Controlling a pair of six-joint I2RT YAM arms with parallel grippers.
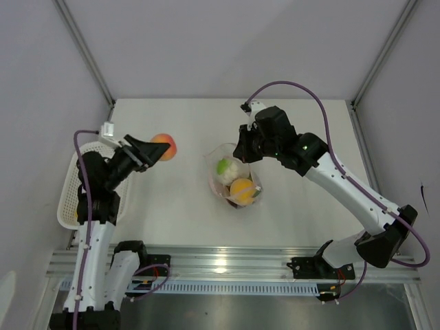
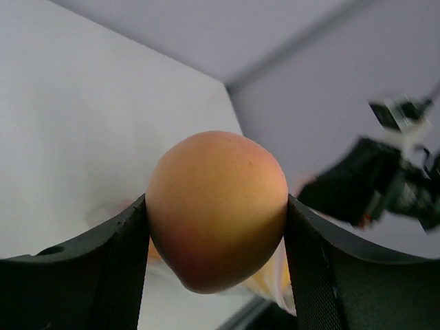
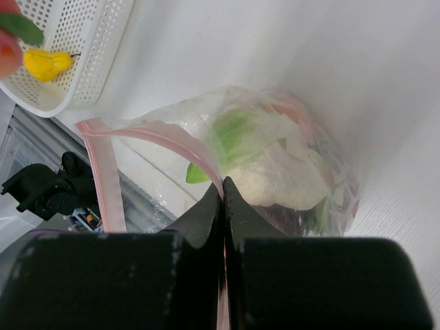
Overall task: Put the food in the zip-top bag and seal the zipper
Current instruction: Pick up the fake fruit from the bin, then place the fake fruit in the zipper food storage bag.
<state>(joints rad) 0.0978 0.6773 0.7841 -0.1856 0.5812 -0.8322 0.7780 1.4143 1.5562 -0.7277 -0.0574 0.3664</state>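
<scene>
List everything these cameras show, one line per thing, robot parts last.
table: one, white, under everything.
basket: one, white lattice, left edge of the table.
yellow piece: one, yellow, inside the basket.
bag: one, clear, middle of the table, mouth open.
zipper strip: one, pinkish-red, along the bag's mouth.
leafy piece: one, green-white, inside the bag.
orange ball: one, orange, inside the bag.
peach: one, orange-pink, held above the table.
left pincer: black, shut on the peach.
right pincer: black, shut on the zipper strip.
</scene>
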